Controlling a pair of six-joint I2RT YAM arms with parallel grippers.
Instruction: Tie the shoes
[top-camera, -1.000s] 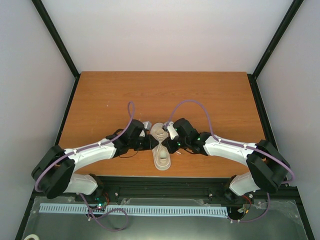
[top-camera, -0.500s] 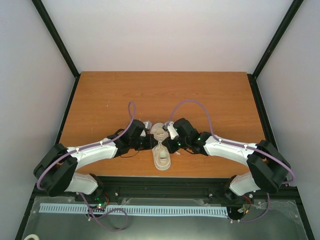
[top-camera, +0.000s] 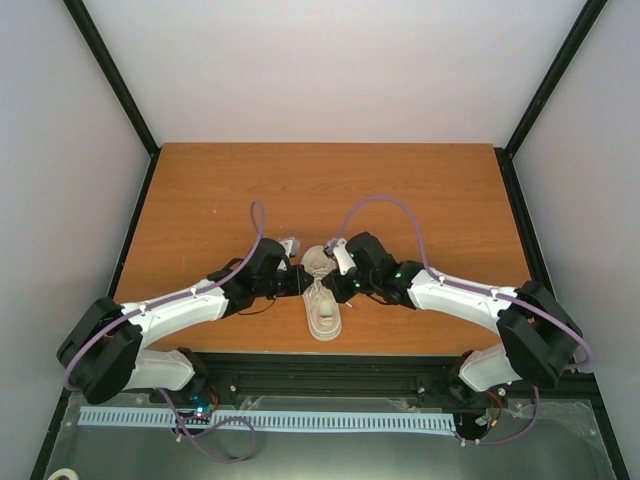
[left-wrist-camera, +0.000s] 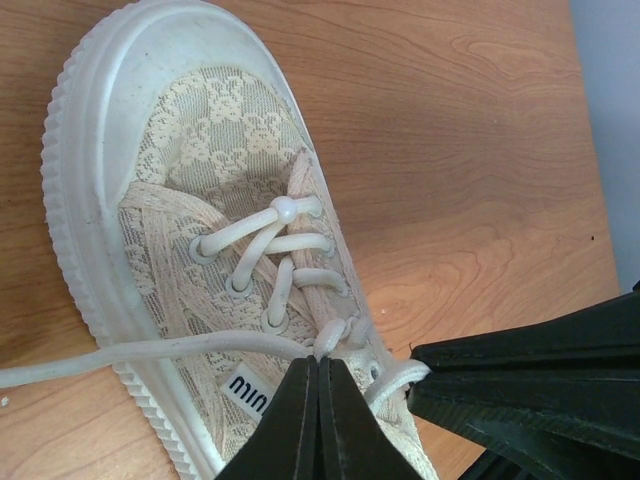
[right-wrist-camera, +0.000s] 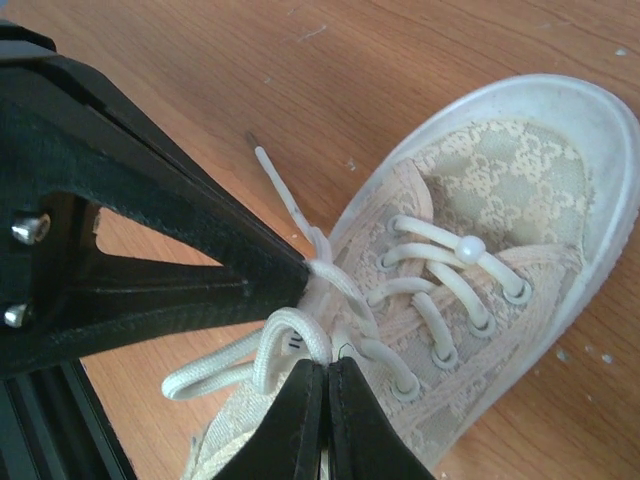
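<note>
Top external view showed the left gripper (top-camera: 298, 283) at the shoe's (top-camera: 325, 318) nine o'clock and the right gripper (top-camera: 338, 286) at three, both pinching the laces (left-wrist-camera: 150, 348) tight.

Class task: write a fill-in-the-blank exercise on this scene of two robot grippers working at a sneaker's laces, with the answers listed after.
1. The cream lace-patterned low-top sneaker rests on a table made of ____.
2. The left gripper and the right gripper are each (open/shut) ____ on a thin white lace.
3. The overhead view shows exactly ____ shoe.
4. Nearest the toe, the laces carry a small round white ____.

Answers: wood; shut; one; bead.
</note>
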